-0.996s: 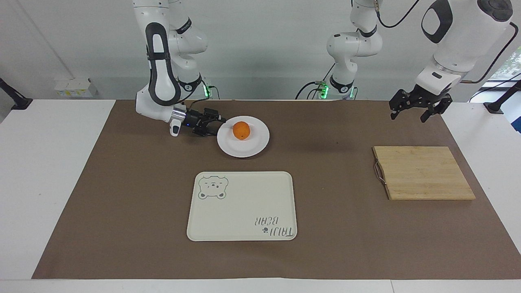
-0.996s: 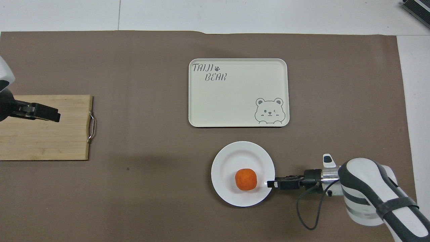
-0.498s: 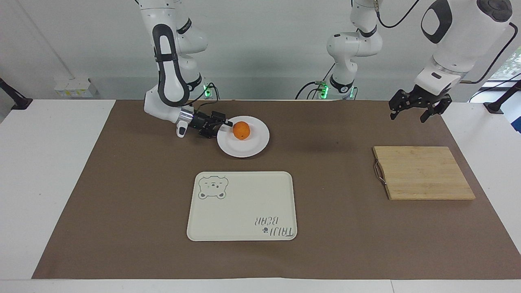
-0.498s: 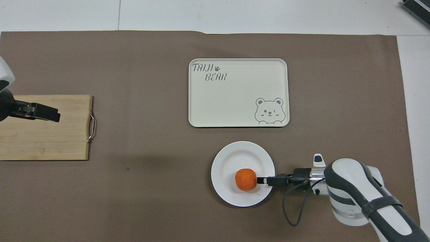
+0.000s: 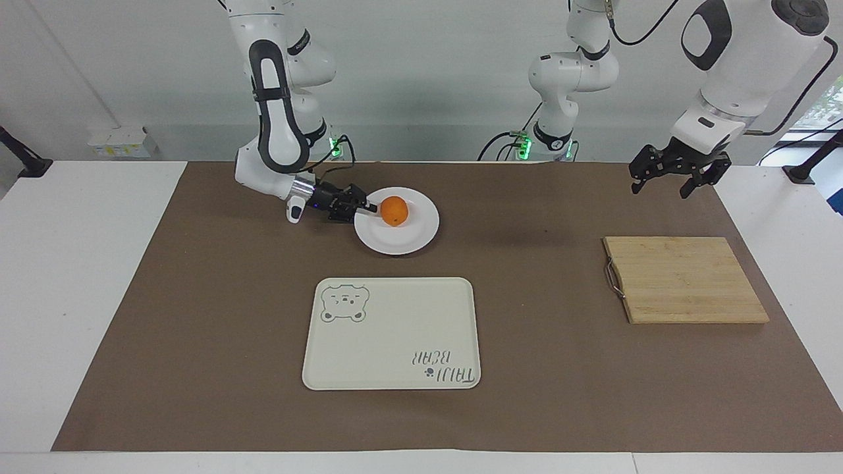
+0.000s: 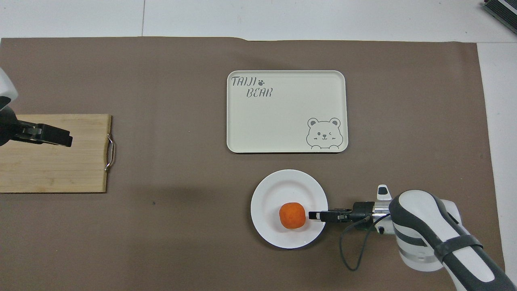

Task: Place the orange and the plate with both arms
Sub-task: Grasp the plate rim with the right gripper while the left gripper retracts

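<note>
Closing on plate (image 5: 411,240) rim: right claw (image 5: 370,208), orange (image 5: 394,210) beside; left claw (image 5: 660,184) spread, waiting.

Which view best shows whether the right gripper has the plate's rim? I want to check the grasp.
The facing view: the right gripper sits low at the plate rim. The overhead view shows its fingertips overlapping the rim beside the orange, not height.

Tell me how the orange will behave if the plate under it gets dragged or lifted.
The orange is round and lies loose on the glossy white plate, so it will probably roll with any tilt or jerk. The shallow rim may not stop it. The right gripper is at the plate's edge beside it.
</note>
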